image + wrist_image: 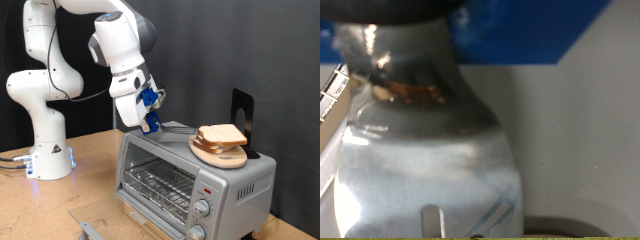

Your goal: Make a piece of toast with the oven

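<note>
Hovering over the oven (190, 170) top, my end effector (153, 122) pinches a metal spatula (152, 98); the piece of toast (221, 135) lies at three o'clock, nearby.

Foreground: shiny metal blade (425, 170), blurred, filling most of the frame, 1 slot near its lower end
Reflections: brown glints on the blade's narrow part
Behind: blue part (535, 30)
Surface: grey oven (580, 140) top
</note>
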### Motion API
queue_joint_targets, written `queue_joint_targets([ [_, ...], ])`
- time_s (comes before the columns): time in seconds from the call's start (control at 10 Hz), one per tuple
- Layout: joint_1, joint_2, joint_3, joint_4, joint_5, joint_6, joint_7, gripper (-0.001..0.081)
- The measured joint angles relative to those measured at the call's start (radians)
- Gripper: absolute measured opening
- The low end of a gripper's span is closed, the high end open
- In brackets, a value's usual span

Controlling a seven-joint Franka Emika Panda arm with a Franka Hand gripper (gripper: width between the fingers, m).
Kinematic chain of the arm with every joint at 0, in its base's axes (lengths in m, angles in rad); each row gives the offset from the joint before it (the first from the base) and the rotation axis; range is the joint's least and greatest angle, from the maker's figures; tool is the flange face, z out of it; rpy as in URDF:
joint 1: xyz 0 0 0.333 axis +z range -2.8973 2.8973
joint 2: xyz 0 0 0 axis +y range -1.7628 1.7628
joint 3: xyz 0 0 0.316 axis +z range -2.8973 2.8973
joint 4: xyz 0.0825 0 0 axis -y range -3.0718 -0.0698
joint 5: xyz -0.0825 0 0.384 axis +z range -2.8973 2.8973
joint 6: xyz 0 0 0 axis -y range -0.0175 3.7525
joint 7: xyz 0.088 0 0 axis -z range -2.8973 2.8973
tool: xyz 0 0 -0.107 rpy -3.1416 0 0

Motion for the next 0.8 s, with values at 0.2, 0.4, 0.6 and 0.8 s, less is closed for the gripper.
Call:
queue_joint_targets([
  [0.2, 0.000, 0.000, -0.002, 0.014, 0.000, -0.011, 0.010, 0.0389],
  [0.4, -0.001, 0.002, -0.002, 0.025, 0.000, -0.015, 0.021, 0.0389],
  [0.6, -0.004, 0.013, -0.002, 0.039, -0.006, -0.020, 0.030, 0.0389],
  [0.8, -0.004, 0.027, -0.002, 0.049, -0.021, -0.027, 0.033, 0.0389],
])
